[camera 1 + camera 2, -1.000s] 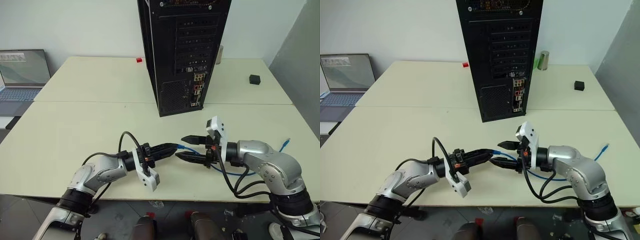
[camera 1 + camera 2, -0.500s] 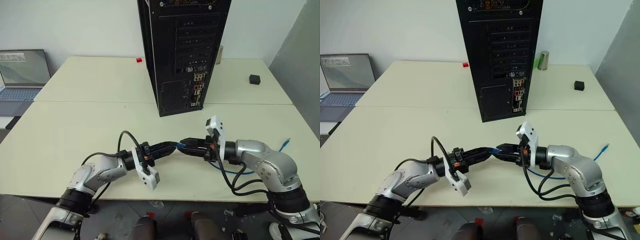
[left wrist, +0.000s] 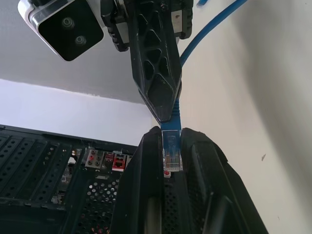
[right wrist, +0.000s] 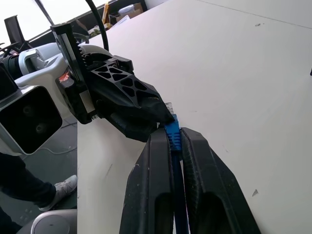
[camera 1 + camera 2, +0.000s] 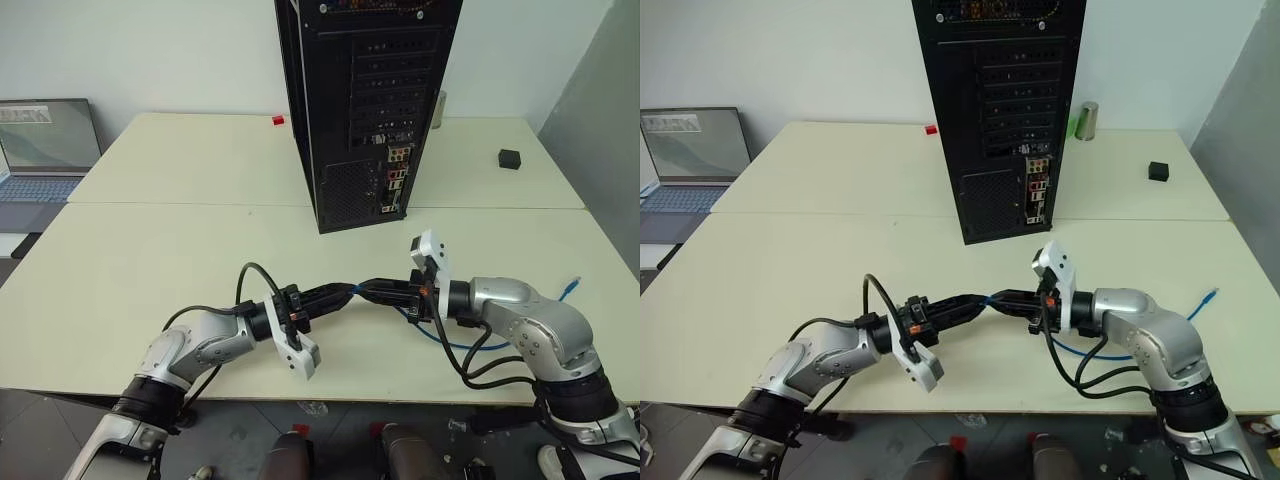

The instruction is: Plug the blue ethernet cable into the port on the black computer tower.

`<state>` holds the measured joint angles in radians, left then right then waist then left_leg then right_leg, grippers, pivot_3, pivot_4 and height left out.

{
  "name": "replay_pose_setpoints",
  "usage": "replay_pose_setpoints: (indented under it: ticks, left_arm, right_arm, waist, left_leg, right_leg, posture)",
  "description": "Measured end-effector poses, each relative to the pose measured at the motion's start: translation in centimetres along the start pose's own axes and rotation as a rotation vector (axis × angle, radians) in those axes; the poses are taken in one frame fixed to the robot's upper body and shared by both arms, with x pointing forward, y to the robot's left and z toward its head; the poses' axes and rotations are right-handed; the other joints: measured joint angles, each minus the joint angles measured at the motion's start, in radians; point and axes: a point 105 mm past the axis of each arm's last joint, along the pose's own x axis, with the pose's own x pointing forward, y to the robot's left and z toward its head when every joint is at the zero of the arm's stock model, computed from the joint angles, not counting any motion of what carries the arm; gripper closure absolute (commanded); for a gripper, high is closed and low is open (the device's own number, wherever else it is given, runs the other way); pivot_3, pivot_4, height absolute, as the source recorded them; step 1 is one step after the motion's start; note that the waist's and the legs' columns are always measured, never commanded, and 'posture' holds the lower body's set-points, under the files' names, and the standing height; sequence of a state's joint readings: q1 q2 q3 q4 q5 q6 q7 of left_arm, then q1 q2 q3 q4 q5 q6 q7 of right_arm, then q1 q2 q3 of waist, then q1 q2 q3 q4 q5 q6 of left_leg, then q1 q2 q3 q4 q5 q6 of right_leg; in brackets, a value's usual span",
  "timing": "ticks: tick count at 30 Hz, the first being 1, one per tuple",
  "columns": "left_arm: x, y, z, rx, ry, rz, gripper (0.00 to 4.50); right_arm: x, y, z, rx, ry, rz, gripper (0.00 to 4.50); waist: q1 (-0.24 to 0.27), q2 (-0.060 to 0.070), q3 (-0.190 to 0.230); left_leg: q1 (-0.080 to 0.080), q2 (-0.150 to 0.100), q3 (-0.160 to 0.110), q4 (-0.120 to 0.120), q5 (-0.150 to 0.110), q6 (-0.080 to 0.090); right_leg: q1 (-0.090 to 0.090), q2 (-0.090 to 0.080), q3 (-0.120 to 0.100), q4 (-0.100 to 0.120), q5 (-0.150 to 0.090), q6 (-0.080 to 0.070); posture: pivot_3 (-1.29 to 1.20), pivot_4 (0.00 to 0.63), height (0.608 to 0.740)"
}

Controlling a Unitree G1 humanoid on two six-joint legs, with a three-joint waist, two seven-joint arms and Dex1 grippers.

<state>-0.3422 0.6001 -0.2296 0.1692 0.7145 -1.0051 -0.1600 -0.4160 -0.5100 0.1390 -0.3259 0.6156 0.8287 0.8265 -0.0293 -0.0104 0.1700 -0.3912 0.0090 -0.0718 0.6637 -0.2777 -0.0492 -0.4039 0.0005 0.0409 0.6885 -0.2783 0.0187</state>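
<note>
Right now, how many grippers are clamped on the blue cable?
2: left gripper and right gripper, both shut on the blue ethernet cable near its plug, tip to tip above the table.

Both arms are showing rounded silver-grey shells with black joint rings, and thick black cables are looping loose beside each forearm. A white camera block is sitting at each wrist, while the black fingers (image 3: 155, 73) are showing a triangular lattice pattern.

Tower (image 5: 370, 100) matt black metal, perforated; cable (image 3: 170, 139) glossy blue, plug seemingly clear plastic; table (image 5: 150, 260) smooth, matt.
</note>
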Motion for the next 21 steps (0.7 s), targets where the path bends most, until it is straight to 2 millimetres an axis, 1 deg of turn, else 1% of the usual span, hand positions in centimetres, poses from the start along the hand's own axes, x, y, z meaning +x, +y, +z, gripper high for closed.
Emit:
replay_pose_setpoints:
  ticks: [2,5,6,11,12,15,17,20,21]
  left_arm:
    - [0.0,0.0,0.0,0.001,0.0,0.001,3.52]
    - [0.0,0.3,0.0,-0.012,-0.003,0.014,2.98]
    - [0.0,0.3,0.0,-0.025,-0.005,0.018,2.86]
    - [-0.2,0.6,-0.3,-0.09,0.009,0.036,1.83]
    - [-0.3,0.7,-0.5,-0.108,0.016,0.042,1.52]
    - [-0.6,1.0,-0.7,-0.139,0.028,0.059,0.94]
    - [-0.9,1.0,-0.8,-0.163,0.034,0.064,0.94]
    - [-1.3,0.9,-1.1,-0.249,0.079,0.083,0.94]
    - [-1.0,1.2,-1.4,-0.328,0.116,0.129,0.94]
  right_arm:
    - [0.0,0.0,0.1,-0.002,0.001,0.001,4.5]
    - [-0.1,-0.1,0.0,-0.002,0.007,-0.002,4.5]
    - [-0.2,-0.2,0.0,-0.002,0.009,-0.002,4.5]
    - [-0.4,-0.6,-0.3,0.009,0.023,-0.015,4.5]
    - [-0.5,-0.7,-0.3,0.009,0.023,-0.019,4.5]
    - [-0.7,-1.0,-0.1,0.004,0.014,-0.043,4.5]
    - [-1.2,-1.6,0.3,-0.004,-0.007,-0.078,4.5]
    - [-2.0,-2.8,0.9,-0.02,-0.031,-0.161,4.5]
    - [-2.5,-3.6,1.2,-0.039,-0.049,-0.225,4.5]
  waist:
    - [0.0,0.0,0.0]
    - [0.0,0.0,0.0]
    - [0.0,0.0,0.0]
    - [-0.001,0.0,0.0]
    - [-0.001,0.0,0.0]
    - [-0.001,0.0,0.0]
    - [0.0,0.0,0.0]
    - [-0.001,0.0,0.0]
    - [0.0,0.0,0.0]
  left_leg:
    - [0.0,0.0,0.0,0.0,0.0,0.0]
    - [0.0,0.0,0.0,0.0,0.0,0.0]
    - [0.0,0.0,0.0,0.0,0.0,0.0]
    - [0.0,0.0,0.0,0.0,0.0,0.0]
    - [0.0,0.0,0.0,0.0,0.0,0.0]
    - [0.0,0.0,0.0,0.0,0.0,0.0]
    - [0.0,0.0,-0.001,0.0,0.0,0.0]
    - [0.0,0.0,-0.001,0.0,0.0,0.0]
    - [0.0,0.0,-0.001,0.0,0.0,0.0]
  right_leg:
    - [0.0,0.0,0.0,0.0,0.0,0.0]
    - [0.0,0.0,0.0,0.0,0.0,0.0]
    - [0.0,0.0,0.0,0.0,0.0,0.0]
    - [0.0,0.0,0.0,0.0,0.0,0.0]
    - [0.0,0.0,0.0,0.0,0.0,0.0]
    - [0.0,0.0,0.0,0.0,0.0,0.0]
    - [0.0,0.0,0.0,0.0,0.0,0.0]
    - [0.0,0.0,0.0,0.0,0.0,0.0]
    - [0.0,0.0,0.001,0.001,0.0,0.0]
  posture:
    - [0.0,0.15,0.74]
    - [0.0,0.15,0.74]
    - [0.0,0.15,0.74]
    - [0.0,0.15,0.74]
    - [0.0,0.15,0.74]
    - [0.0,0.15,0.74]
    - [0.0,0.15,0.74]
    - [0.0,0.15,0.74]
    - [0.0,0.15,0.74]
